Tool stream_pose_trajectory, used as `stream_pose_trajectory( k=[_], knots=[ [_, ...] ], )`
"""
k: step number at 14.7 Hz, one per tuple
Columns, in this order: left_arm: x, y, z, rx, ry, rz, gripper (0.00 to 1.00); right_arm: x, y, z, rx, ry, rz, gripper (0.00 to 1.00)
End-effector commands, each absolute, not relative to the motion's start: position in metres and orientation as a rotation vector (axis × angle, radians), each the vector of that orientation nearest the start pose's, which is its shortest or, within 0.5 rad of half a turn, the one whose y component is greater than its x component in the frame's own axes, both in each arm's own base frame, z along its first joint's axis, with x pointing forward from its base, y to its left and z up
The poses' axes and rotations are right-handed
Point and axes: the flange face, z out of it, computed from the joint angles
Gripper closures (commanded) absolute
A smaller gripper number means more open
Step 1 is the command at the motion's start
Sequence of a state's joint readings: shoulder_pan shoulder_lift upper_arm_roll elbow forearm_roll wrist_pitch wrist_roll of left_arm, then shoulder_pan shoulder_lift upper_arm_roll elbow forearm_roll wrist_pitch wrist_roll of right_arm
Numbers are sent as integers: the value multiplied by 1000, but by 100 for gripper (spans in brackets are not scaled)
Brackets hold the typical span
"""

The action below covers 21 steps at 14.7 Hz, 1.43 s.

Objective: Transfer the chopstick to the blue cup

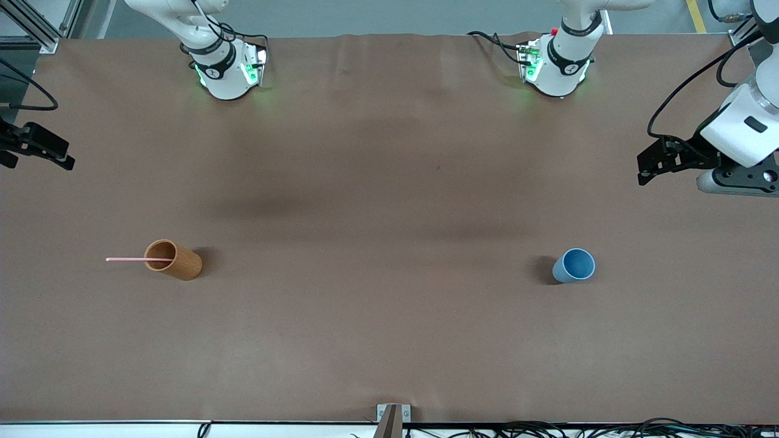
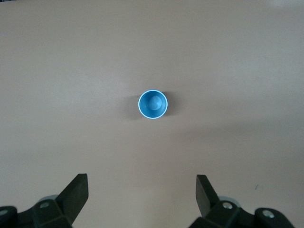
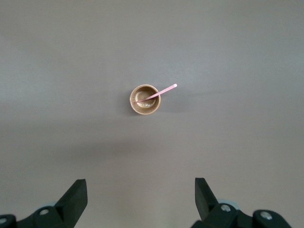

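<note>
Chopstick (image 1: 139, 260) stands in wooden cup (image 1: 173, 260); left end effector (image 2: 141, 195) and right end effector (image 3: 140, 195) hover high, spread.

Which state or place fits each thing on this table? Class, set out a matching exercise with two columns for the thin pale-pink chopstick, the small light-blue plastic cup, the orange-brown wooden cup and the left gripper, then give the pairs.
Column one:
1. thin pale-pink chopstick
2. small light-blue plastic cup
3. orange-brown wooden cup
4. left gripper

Column two:
A. empty, toward the left arm's end of the table
B. open, in the air
C. leaning out over a rim
D. holds a stick, toward the right arm's end

Pairs: 1-C, 2-A, 3-D, 4-B
</note>
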State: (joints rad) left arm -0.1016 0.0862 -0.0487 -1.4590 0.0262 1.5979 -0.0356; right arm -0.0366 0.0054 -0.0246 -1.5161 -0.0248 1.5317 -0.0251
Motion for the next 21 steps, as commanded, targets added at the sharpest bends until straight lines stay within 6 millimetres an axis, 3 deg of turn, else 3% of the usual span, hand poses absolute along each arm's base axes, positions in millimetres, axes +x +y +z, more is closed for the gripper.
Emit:
stream_pose_trajectory(
  k=[1, 5, 7, 9, 12, 13, 15, 16, 18, 21],
  knots=[
    [578, -82, 634, -3130, 194, -90, 0, 550, -35, 637, -3124, 76, -13, 0],
    [579, -80, 633, -3130, 192, -92, 0, 551, -35, 638, -3100, 61, -39, 0],
    [592, -79, 606, -3151, 183, -30, 0, 552, -35, 633, -3114, 52, -29, 0],
    [621, -65, 562, -3155, 140, -25, 0, 552, -39, 633, -3125, 57, -30, 0],
    [661, -45, 464, -3162, 82, -33, 0, 559, -52, 630, -3139, 91, -72, 0],
    [667, -33, 436, -3167, 47, -55, 0, 568, -60, 616, -3140, 108, -63, 0],
    [675, -41, 377, -3177, 46, -98, 0, 588, -85, 583, -3132, 146, -37, 0],
    [675, -44, 358, -3178, 36, -122, 0, 597, -92, 565, -3123, 159, -27, 0],
    [671, -47, 328, -3180, 33, -105, 0, 615, -98, 532, -3121, 166, -10, 1],
    [663, -46, 298, -3183, 30, -76, 0, 640, -109, 476, -3118, 191, 11, 5]
  ],
)
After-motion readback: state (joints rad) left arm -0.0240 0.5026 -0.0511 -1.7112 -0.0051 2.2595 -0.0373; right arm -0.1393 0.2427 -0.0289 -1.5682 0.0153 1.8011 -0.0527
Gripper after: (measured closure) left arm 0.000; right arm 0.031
